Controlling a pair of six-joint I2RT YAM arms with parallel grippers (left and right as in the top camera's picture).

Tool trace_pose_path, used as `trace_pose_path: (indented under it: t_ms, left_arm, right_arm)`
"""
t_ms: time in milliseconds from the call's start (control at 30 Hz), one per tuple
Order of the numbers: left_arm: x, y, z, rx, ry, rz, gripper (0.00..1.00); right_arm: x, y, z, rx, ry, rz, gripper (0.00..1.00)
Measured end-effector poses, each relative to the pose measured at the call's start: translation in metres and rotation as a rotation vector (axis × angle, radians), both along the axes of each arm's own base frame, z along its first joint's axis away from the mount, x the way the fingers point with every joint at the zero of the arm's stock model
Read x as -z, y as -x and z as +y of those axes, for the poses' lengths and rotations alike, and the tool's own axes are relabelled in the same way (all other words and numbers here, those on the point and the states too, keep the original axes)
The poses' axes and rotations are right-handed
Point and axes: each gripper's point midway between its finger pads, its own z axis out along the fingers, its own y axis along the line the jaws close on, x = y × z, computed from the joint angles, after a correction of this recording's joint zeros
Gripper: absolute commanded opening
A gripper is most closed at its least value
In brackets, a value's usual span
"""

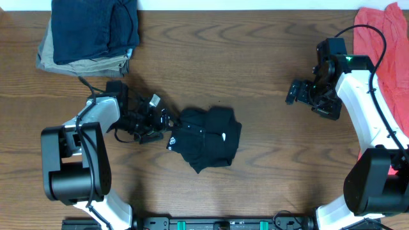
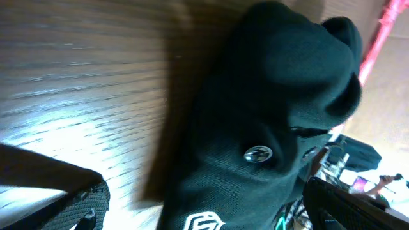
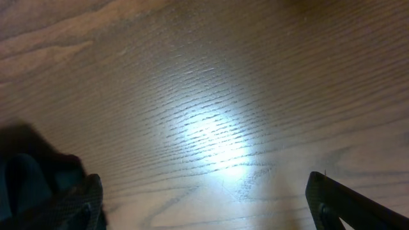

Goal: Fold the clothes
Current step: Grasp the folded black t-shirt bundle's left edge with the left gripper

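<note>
left pincer [image 1: 161, 118] gapes wide; the crumpled black fabric t-shirt with small white logo [image 1: 208, 137] lies just ahead of its tips on the wooden table [image 1: 255, 57] (right pincer [image 1: 295, 92] wide too, empty). soft, limp, light: pinch an outer hem, i judge.

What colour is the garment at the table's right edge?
Red. The garment shows best in the overhead view.

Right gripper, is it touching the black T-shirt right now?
Apart. The overhead view shows the right gripper well away from the black T-shirt, with a wide stretch of bare table between them.
</note>
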Motion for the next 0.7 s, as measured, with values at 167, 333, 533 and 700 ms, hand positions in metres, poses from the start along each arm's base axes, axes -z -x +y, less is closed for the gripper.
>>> trace_pose_path:
  t_ms: [167,333,533,700]
  left_arm:
    - [-0.002,0.001,-0.020,0.043,0.093,-0.003,0.98]
    - [-0.003,-0.001,-0.043,0.102,0.159,-0.046,0.98]
    - [-0.004,-0.010,-0.055,0.124,0.170,-0.104,0.90]
    - [0.004,-0.015,-0.053,0.120,0.143,-0.115,0.59]
  right_arm:
    - [0.000,0.000,0.000,0.000,0.000,0.000,0.99]
    - [0.000,0.000,0.000,0.000,0.000,0.000,0.99]
    - [0.000,0.000,0.000,0.000,0.000,0.000,0.99]
    - [0.000,0.000,0.000,0.000,0.000,0.000,0.99]
